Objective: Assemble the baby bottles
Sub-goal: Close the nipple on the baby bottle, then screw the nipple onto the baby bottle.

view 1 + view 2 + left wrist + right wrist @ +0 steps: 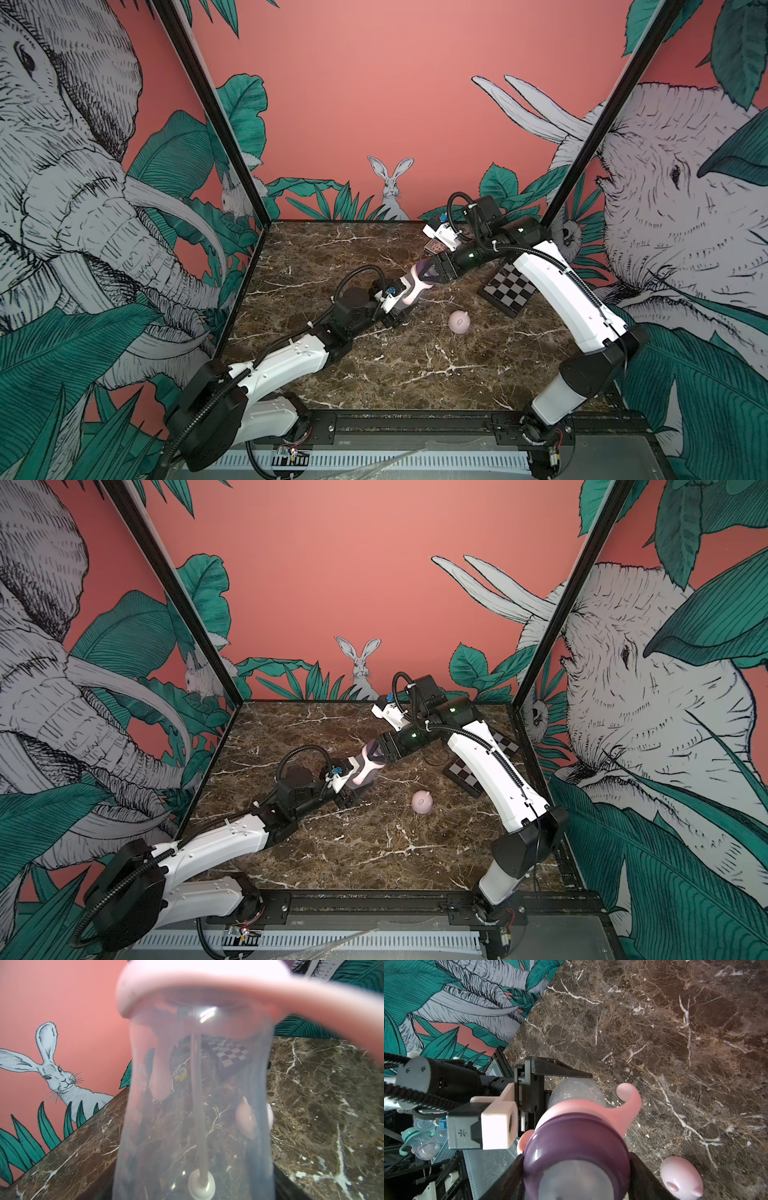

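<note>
With the left gripper (401,308) clenched on the clear bottle (197,1105) above mid-counter (374,374) and the right gripper (428,275) grasping its purple nipple (577,1147), twist squarely along the bottle's axis before fetching the pink cap (459,322) at the bottle's 4 o'clock.

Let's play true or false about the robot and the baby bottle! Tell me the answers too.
1. The pink cap is on the bottle. False: it lies on the marble table, apart from the bottle.
2. The left gripper holds the clear bottle. True.
3. The right gripper grips the purple nipple. True.
4. The checkered board is in a gripper. False: it lies on the table by the right arm.
5. A straw is inside the bottle. True.
</note>
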Robot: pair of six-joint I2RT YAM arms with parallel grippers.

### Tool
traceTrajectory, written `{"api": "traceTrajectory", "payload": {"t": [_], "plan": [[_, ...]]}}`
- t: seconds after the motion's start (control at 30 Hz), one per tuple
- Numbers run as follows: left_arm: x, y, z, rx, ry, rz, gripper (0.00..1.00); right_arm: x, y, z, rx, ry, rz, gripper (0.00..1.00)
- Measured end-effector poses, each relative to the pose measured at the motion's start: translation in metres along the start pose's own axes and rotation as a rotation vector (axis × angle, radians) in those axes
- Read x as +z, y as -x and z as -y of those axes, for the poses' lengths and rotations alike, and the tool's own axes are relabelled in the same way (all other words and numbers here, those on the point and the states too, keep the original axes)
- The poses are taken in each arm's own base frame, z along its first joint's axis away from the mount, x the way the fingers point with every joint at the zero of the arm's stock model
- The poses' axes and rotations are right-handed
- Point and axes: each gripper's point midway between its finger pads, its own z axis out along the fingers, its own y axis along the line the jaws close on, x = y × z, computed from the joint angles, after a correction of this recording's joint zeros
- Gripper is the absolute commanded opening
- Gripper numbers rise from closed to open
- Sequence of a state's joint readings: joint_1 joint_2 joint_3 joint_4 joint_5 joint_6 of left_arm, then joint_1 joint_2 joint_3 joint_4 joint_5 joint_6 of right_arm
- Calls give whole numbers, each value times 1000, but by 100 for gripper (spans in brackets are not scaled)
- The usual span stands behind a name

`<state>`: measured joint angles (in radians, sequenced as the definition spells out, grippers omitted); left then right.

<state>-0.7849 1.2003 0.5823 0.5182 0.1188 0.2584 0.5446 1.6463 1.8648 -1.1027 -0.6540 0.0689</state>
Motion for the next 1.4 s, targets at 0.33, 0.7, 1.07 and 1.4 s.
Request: {"api": "traceTrajectory", "payload": {"t": [0.33, 0.7, 1.07, 1.4], "plan": [[-1, -4, -12, 99, 89, -33, 39, 5, 4, 6, 190, -8, 16, 55], [-8, -24, -23, 273, 237, -137, 37, 30, -5, 16, 471, 51, 46, 54], [-12, -32, -35, 299, 320, -170, 36, 45, 7, 26, 659, 125, 161, 66], [-6, -1, -30, 272, 299, -68, 32, 32, 19, 6, 622, 163, 162, 80]]}}
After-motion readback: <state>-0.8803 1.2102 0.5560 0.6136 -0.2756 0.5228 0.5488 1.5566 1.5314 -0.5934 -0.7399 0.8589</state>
